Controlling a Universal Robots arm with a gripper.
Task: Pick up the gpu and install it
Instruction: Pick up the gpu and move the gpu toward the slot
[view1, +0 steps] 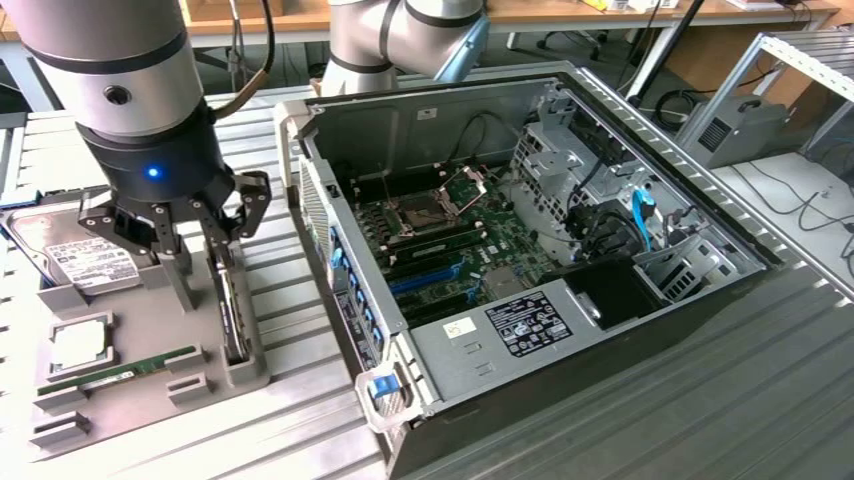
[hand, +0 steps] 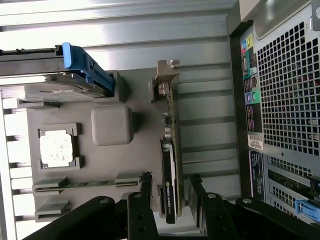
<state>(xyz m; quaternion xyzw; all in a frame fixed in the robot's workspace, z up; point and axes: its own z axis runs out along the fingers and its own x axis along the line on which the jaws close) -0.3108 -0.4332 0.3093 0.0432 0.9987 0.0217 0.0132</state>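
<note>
**Gripper poised over the card rack beside the open computer**

The arm's gripper (view1: 196, 248) hangs with its fingers spread over a grey parts holder (view1: 140, 405) on the exterior view's left. The gpu (view1: 235, 315) stands on edge in a slot along the holder's side nearest the computer case (view1: 461, 350), directly under the gripper; whether a finger touches it cannot be told. On the same holder lie a hard drive (view1: 83, 262) with a white label, a square processor chip (view1: 80, 342) and a green memory stick (view1: 114, 377). The case lies open on the slatted metal table (view1: 641, 410), its motherboard (view1: 447, 240) exposed. A blue light (view1: 154, 172) glows on the wrist.
</note>
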